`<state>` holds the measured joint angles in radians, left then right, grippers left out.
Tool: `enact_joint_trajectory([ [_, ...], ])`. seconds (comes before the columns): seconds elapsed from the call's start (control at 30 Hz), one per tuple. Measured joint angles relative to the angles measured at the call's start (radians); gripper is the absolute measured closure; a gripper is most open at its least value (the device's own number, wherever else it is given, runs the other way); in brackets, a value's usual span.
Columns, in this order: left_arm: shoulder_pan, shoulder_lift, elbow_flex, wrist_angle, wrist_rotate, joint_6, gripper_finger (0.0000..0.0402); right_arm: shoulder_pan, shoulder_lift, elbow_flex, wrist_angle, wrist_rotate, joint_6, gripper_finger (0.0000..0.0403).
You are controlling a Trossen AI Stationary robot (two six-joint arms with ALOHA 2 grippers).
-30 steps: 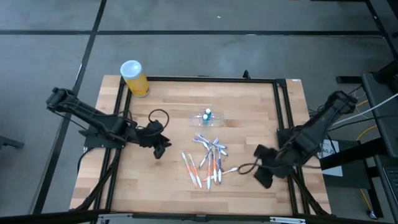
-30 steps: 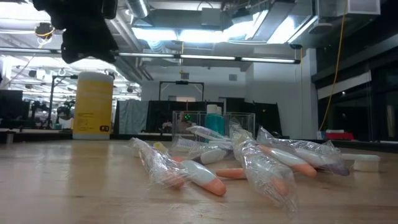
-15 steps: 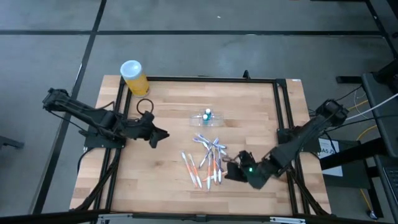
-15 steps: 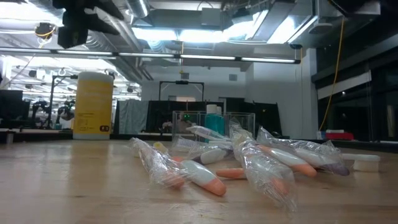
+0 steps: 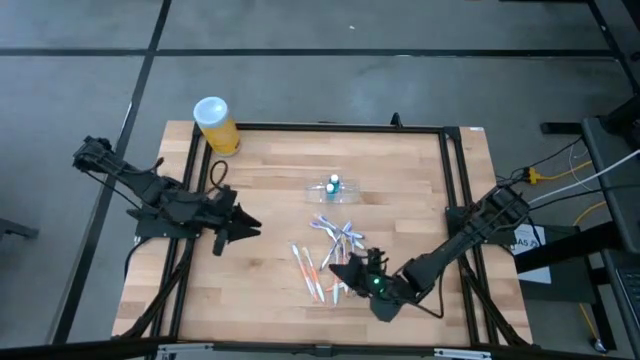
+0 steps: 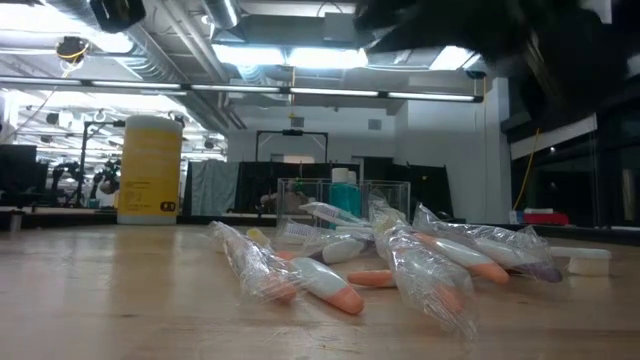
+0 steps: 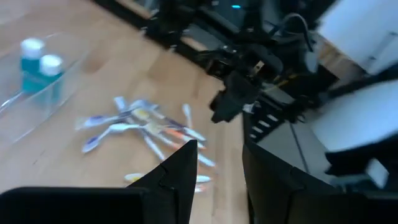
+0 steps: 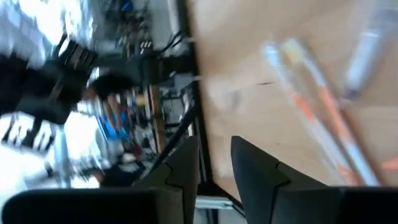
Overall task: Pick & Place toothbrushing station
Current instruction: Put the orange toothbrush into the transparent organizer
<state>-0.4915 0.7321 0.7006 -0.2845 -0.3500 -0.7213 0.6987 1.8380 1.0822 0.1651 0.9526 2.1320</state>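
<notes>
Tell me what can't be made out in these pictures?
- Toothbrushing station: see-through, outline nearly lost against the wood in the high view.
- Right gripper: dark blur in the low view, fingertips unclear from above.
- Toothbrushes: smeared by motion in the right wrist view.

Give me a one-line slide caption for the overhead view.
Right gripper reaches the wrapped toothbrushes; left gripper waits beside, clear holder untouched.

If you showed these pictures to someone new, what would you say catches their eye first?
Probably the heap of wrapped toothbrushes in the middle of the wooden table, with the right gripper right at its edge. Next, the yellow cylinder with a white lid at the far left corner. The clear toothbrushing station, with teal bottles inside, sits beyond the heap; the left gripper hangs left of it.
</notes>
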Motion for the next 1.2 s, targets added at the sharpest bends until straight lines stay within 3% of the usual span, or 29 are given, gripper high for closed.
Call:
enact_joint_trajectory([
  [0.23, -0.071, -0.083, 0.0, 0.021, 0.029, 0.162, 0.0279, -0.019, -0.028, 0.206, -0.021, 0.004, -0.722, 0.0305],
  [0.3, -0.082, -0.101, 0.0, 0.026, 0.03, 0.188, 0.0279, -0.027, -0.054, 0.282, -0.099, -0.035, -0.883, 0.0305],
  [0.4, -0.097, -0.125, 0.0, 0.023, 0.032, 0.208, 0.0279, -0.057, -0.084, 0.416, -0.381, -0.214, -1.0, 0.0305],
  [0.63, -0.11, -0.137, 0.0, 0.027, 0.02, 0.215, 0.0279, -0.176, -0.085, 0.751, -1.252, -0.867, -1.166, 0.0305],
  [0.7, -0.11, -0.135, 0.0, 0.027, -0.005, 0.212, 0.0279, -0.202, -0.082, 0.785, -1.458, -0.951, -1.231, 0.0305],
  [0.8, -0.11, -0.131, 0.0, 0.039, -0.063, 0.199, 0.0279, -0.238, -0.082, 0.786, -1.629, -1.05, -1.338, 0.0305],
  [0.97, -0.11, -0.117, 0.0, 0.098, -0.146, 0.208, 0.0279, -0.258, -0.082, 0.723, -1.6, -1.075, -1.533, 0.0305],
  [1.2, -0.11, -0.002, 0.0, 0.096, -0.156, 0.138, 0.0279, -0.23, -0.133, 0.453, -1.287, -1.149, -1.607, 0.0304],
])
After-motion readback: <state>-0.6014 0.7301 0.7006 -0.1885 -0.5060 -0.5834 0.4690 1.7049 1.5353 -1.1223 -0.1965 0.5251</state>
